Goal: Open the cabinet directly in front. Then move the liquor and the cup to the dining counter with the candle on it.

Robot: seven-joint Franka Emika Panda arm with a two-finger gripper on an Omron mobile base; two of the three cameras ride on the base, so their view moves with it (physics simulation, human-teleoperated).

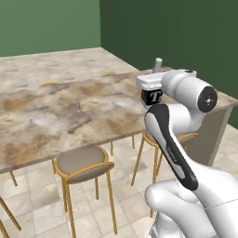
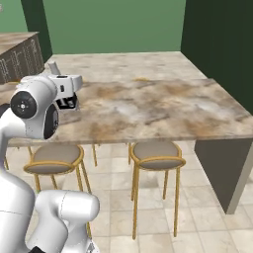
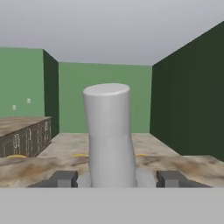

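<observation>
I see the liquor (image 3: pixel 109 135) upright between my gripper (image 3: pixel 117 178) fingers, which look clamped on its sides, though contact is hard to confirm. It hangs over the dining counter (image 1: pixel 56 116), well apart from the candle (image 1: pixel 78 105).

The left base view looks forward and down from behind the arm, across the near long edge of the dining counter (image 1: pixel 60 116) toward the green far wall, and it takes in the candle (image 1: pixel 78 106) out on the slab. The right base view looks over that same counter (image 2: pixel 163 106) from the other side, sharing the slab, the stools (image 2: pixel 155 155) under its near edge and the arm's hand. The hand view sits low and level just above the counter (image 3: pixel 35 168), very near a pale grey bottle neck (image 3: pixel 109 135), facing across the slab toward the green wall.
</observation>
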